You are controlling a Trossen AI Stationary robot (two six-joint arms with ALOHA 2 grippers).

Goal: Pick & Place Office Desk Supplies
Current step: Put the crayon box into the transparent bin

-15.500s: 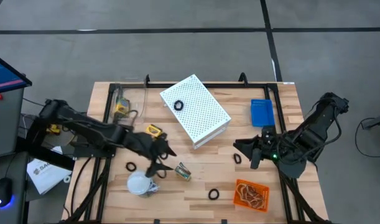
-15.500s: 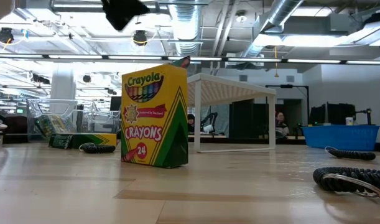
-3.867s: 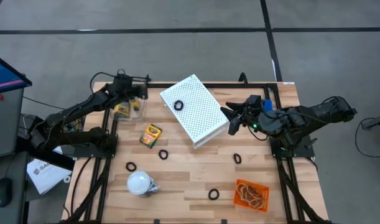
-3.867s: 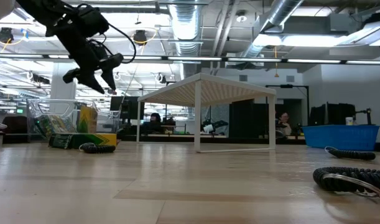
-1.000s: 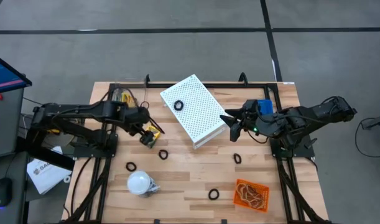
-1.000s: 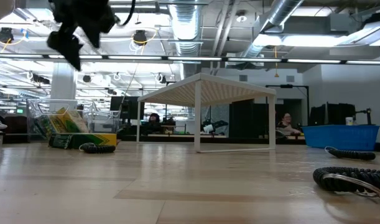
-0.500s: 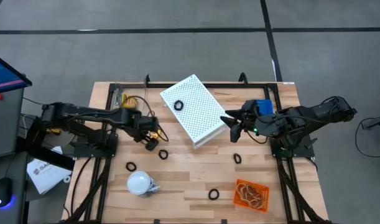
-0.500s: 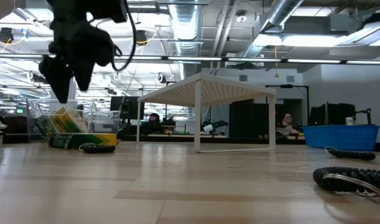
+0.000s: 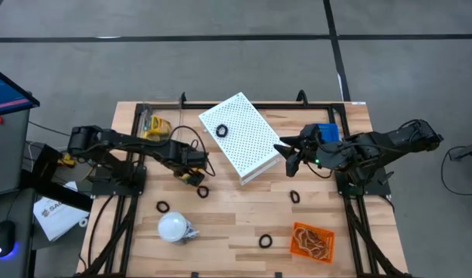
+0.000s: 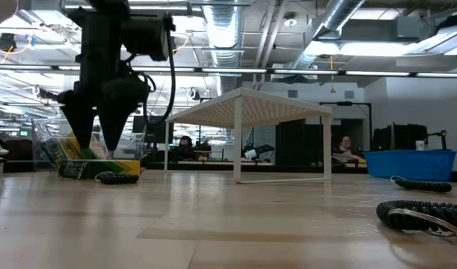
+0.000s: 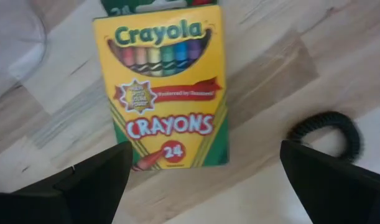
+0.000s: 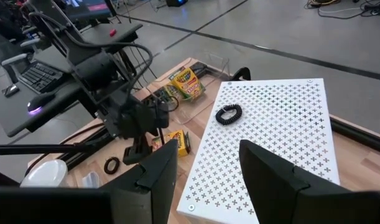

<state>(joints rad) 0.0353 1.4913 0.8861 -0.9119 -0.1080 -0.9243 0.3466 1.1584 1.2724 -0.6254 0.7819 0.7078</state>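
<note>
— Wooden table [image 9: 243,208] with a big white perforated box [image 9: 242,137] near the middle. See the crayons?
— Yes! The crayon box [image 11: 166,93] lies flat on the wood, left of the white box. The left gripper [image 9: 191,174] hangs right over it, fingers [image 11: 93,182] wide apart, one on each side.
— And that black ring [image 11: 324,134]?
— Just beside the crayons.
— What about the other arm?
— The right gripper [image 9: 288,155] waits at the white box's right edge, fingers [image 12: 153,177] apart, holding nothing.
</note>
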